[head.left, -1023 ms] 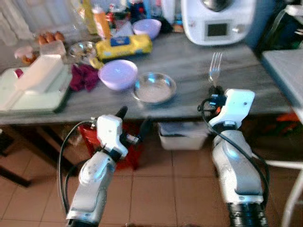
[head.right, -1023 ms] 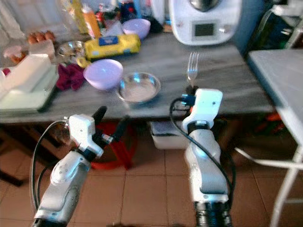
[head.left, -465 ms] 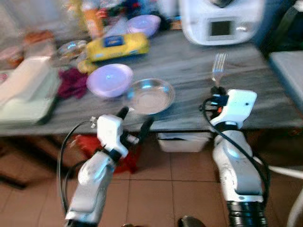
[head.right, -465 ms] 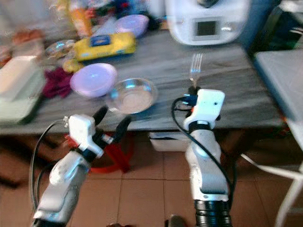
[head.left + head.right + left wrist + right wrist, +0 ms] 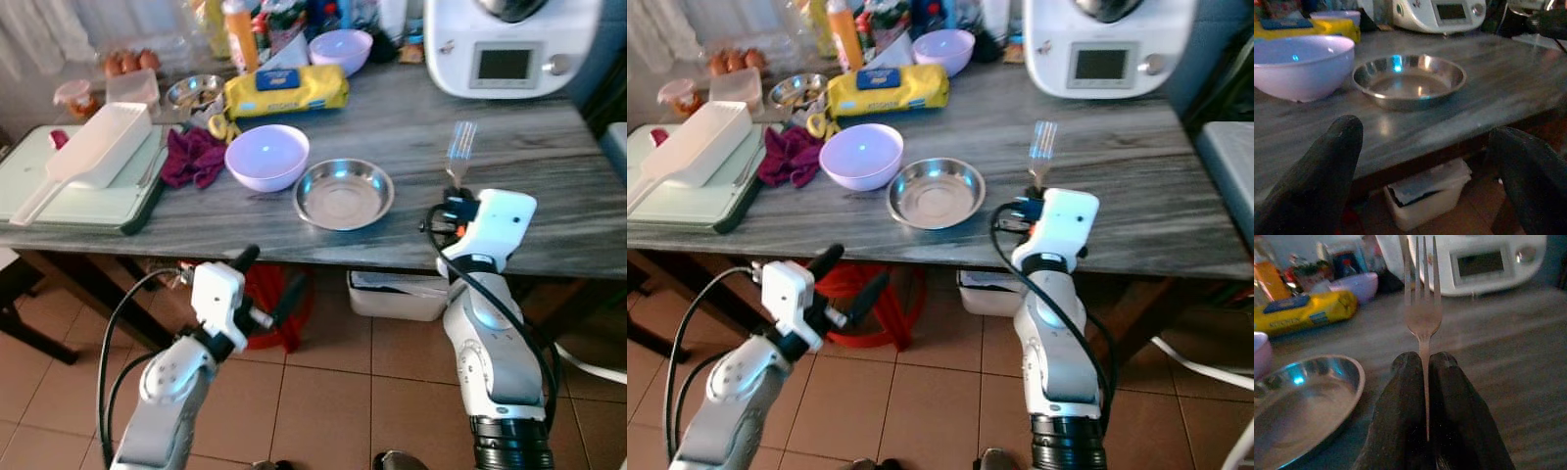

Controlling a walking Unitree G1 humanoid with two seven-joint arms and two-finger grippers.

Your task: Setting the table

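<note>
A silver fork [image 5: 458, 154] is held level, tines forward, above the front right part of the grey table [image 5: 549, 211]. My right gripper [image 5: 453, 196] is shut on the fork's handle [image 5: 1424, 382]. A round steel dish [image 5: 344, 193] lies on the table to the left of the fork, near the front edge. Beside it on its left sits a lilac bowl [image 5: 266, 156]. My left gripper [image 5: 266, 276] hangs open below the table's front edge, in front of the dish [image 5: 1409, 85], with nothing between its fingers [image 5: 1327, 166].
A white kitchen machine [image 5: 514, 44] stands at the back right. A yellow pack [image 5: 284, 90], a second lilac bowl [image 5: 340, 49], bottles and eggs crowd the back. A maroon cloth [image 5: 193, 158] and a green board with a white tray [image 5: 83, 166] lie left. A plastic box [image 5: 397, 294] sits under the table.
The camera has shifted, so the table now sits lower and further right in view, and sharper. My left gripper has dropped lower. The right gripper still holds the fork level.
</note>
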